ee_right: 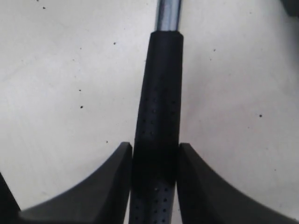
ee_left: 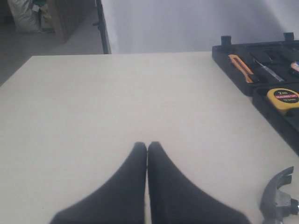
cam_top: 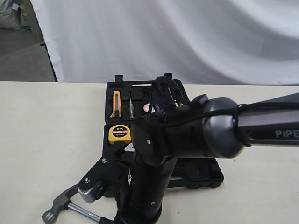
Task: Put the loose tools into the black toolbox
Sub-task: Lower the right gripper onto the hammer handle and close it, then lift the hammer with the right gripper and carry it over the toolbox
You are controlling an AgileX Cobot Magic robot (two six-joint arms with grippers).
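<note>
Premises: a staged robot test area, not a working workshop. A plain cream bench (cam_top: 42, 140) stands before a white cloth backdrop (cam_top: 187, 37), with a black stand (cam_top: 49, 63) at the cloth's edge. Beyond is bare grey floor (cam_top: 23, 60), with a filled sack (cam_top: 9, 16) in the corner. A dark robot arm (cam_top: 219, 128) lettered "PiPER" reaches over an open black toolbox (cam_top: 205, 175).
</note>
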